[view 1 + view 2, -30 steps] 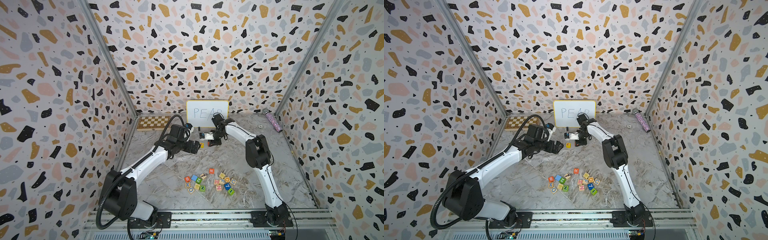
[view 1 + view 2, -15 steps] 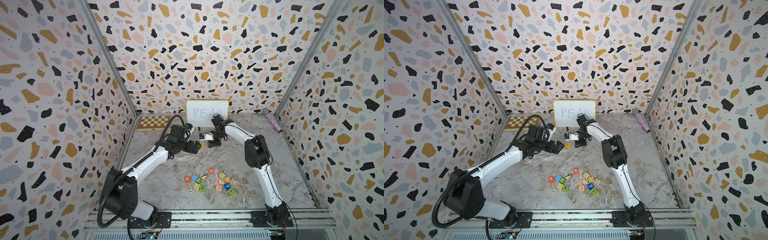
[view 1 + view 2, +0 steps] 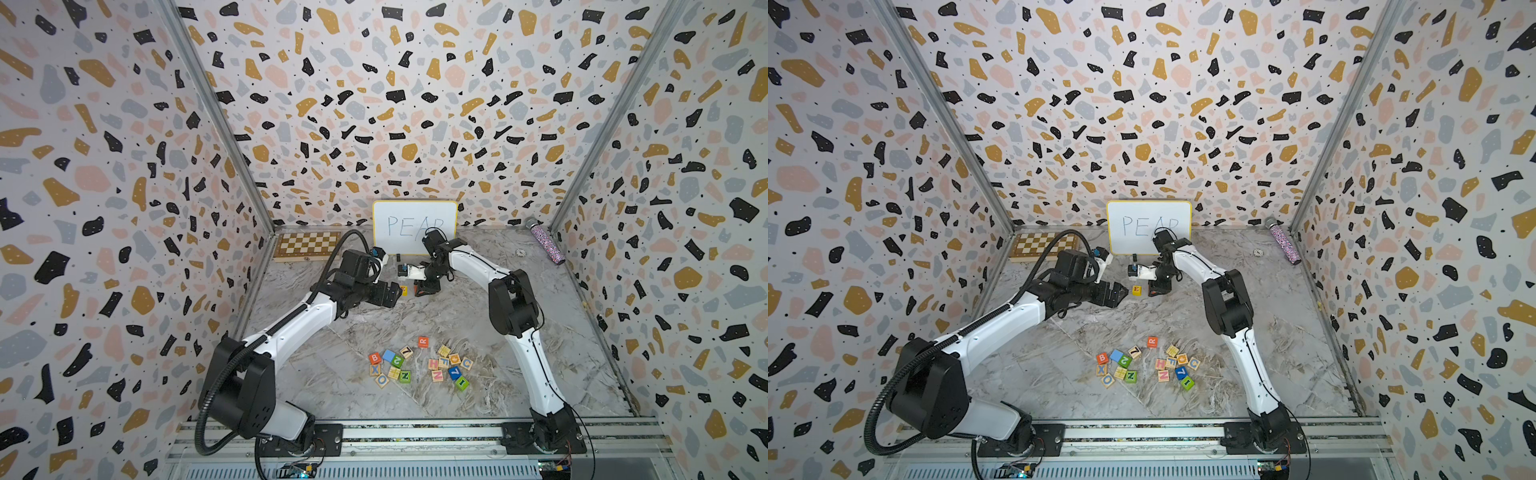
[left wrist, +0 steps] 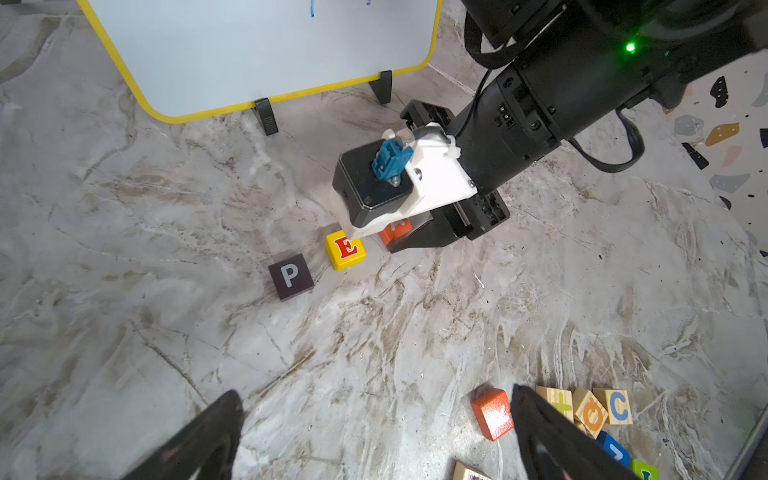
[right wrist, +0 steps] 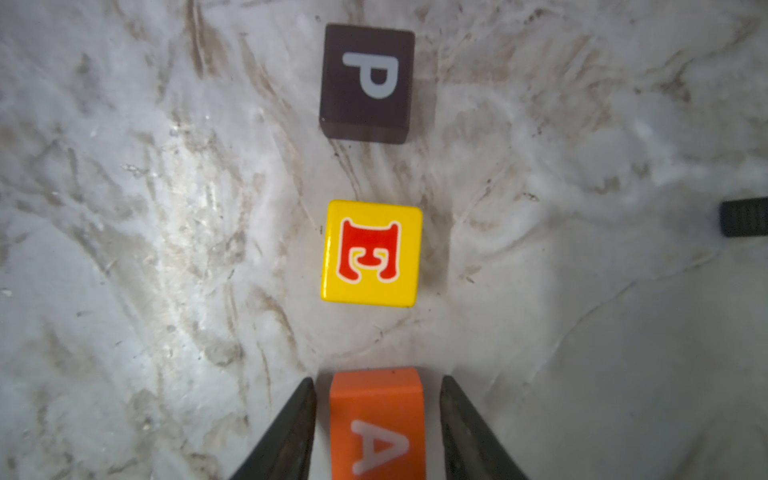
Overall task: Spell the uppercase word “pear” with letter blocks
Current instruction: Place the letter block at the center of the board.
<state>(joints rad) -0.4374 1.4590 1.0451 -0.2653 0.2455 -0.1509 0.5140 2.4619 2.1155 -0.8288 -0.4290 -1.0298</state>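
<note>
On the grey marbled desk (image 3: 457,316), a little in front of the white board with yellow edge (image 3: 415,226) which carries the handwritten word PEAR, three of the letter blocks lie in one line. The black cube with the white P (image 5: 368,81) is the most to the left. After a gap comes the yellow cube with the red E (image 5: 371,253), and after one more gap comes the orange-red cube with the pale A (image 5: 376,424). The right gripper (image 5: 377,379) stands over this A cube with one dark finger at each side. A thin strip of desk shows between each finger and the cube, so the gripper is released and the cube rests on the desk. The left gripper (image 4: 374,390) hovers just left of the row, spread wide and grasping nothing. The orange-red cube with the pale R (image 3: 422,342) lies well apart from the row, on the near part of the desk. It sits at the far edge of the group of other small coloured and plain wooden cubes (image 3: 436,364).
</note>
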